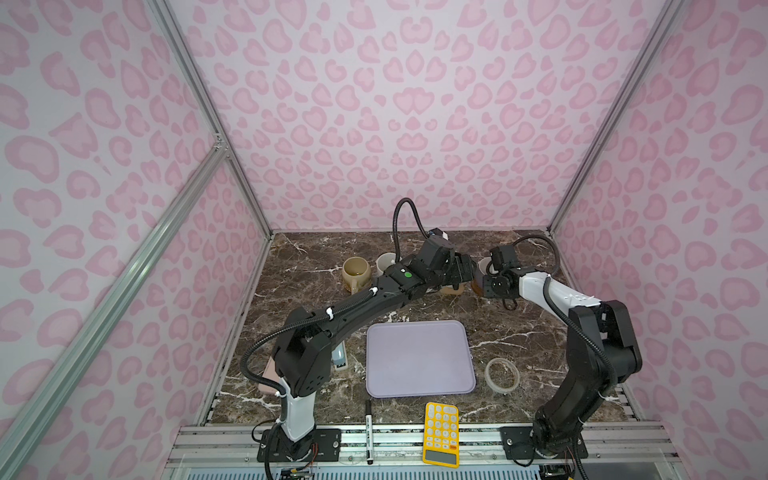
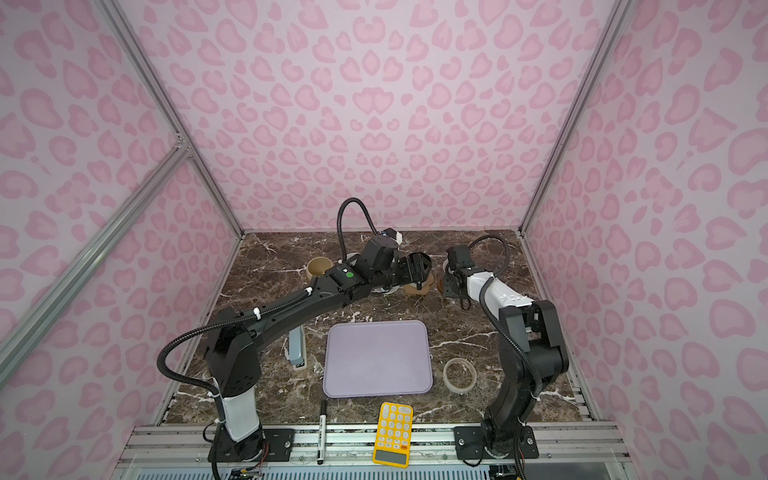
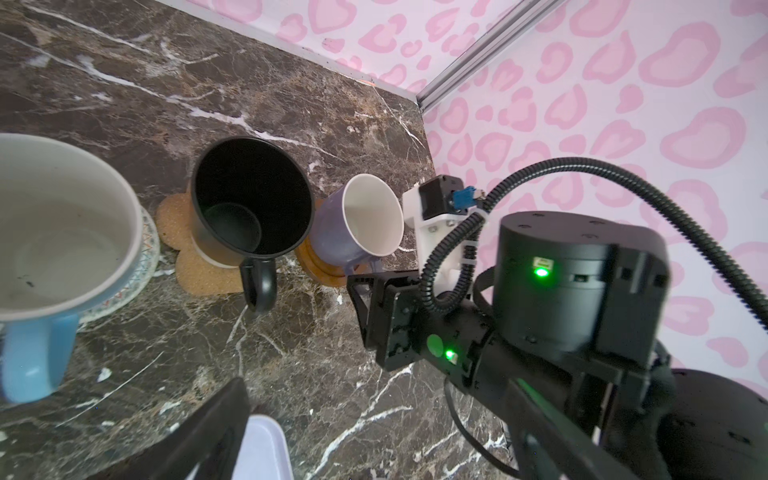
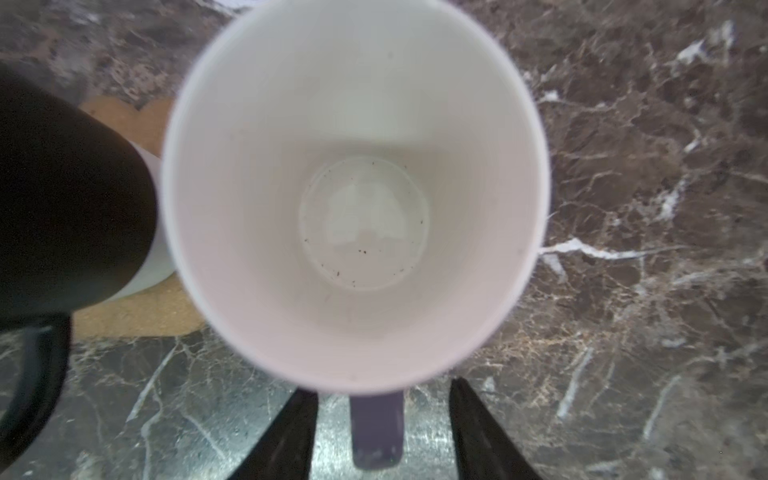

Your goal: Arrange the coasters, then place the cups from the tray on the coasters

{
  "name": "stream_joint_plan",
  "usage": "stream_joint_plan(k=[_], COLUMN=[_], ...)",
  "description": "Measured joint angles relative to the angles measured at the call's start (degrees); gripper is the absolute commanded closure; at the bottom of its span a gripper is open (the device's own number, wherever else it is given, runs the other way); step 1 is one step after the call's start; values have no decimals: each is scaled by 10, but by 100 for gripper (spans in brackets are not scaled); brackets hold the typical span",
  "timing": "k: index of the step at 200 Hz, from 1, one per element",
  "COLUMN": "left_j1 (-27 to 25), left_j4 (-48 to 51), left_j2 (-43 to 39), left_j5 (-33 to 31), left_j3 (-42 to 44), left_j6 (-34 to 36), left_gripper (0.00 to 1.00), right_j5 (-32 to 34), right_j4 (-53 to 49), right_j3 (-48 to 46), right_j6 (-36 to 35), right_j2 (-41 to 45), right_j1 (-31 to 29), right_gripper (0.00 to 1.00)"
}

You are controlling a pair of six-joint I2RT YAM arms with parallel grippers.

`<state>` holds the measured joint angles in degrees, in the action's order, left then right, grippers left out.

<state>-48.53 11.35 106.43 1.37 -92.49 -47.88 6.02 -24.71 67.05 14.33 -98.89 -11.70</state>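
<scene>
Right fingers (image 4: pixel 286 436) are parted either side of the handle (image 4: pixel 376 432) of the lavender cup (image 4: pixel 353 187), untouching; the cup is set on the amber coaster (image 3: pixel 322 272). Left fingers (image 3: pixel 208 432) are spread, empty. On a skewed withdrawal the handle may be snagged and the cup dragged off-centre.

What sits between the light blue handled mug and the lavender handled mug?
The black handled mug, upright on a brown flower-shaped cork coaster, stands between the light blue handled mug and the lavender handled mug; the left wrist view shows it.
</scene>
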Motion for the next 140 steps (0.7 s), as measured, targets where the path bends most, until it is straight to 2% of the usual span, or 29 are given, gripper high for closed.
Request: stream_joint_plan(k=[9,11,14,18,46,72,88,107,113,118,127,132,140], left_j1=[0,0,0,0,3,16,37,105,126,141,155,160,170], left_j4=[-11,-13,-19,-24,-43,-62,-81,-81,-84,-94,-121,-136,-165], left_j2=[-23,-29,-38,-53,-183,-328,-388,-427,-438,-452,-475,-487,-504], left_j5=[-8,-10,-13,-18,-85,-208,-291,-354,-365,-379,-394,-394,-399], left_j3=[28,36,46,64,196,331,416,487,503,522,558,578,610], left_j6=[6,9,12,16,62,161,224,272,283,295,319,334,361], left_gripper=[3,3,3,3,4,4,5,4,0,3,5,0,3], right_j5=[5,6,10,15,36,52,58,54,54,54,55,56,60], right_j4=[0,0,2,2,17,89,146,202,216,223,240,250,269], right_j3=[-6,-8,-12,-19,-85,-178,-254,-307,-316,-320,-329,-335,-346], right_j6=[1,1,0,0,4,19,21,10,8,3,-7,-13,-24], right_j2=[16,22,30,42,159,277,336,365,368,369,371,372,371], right_j1=[-9,-12,-17,-23,-60,-62,-60,-41,-29,-20,0,9,23], right_gripper=[25,20,5,3,3,4,6,9,10,11,12,12,12])
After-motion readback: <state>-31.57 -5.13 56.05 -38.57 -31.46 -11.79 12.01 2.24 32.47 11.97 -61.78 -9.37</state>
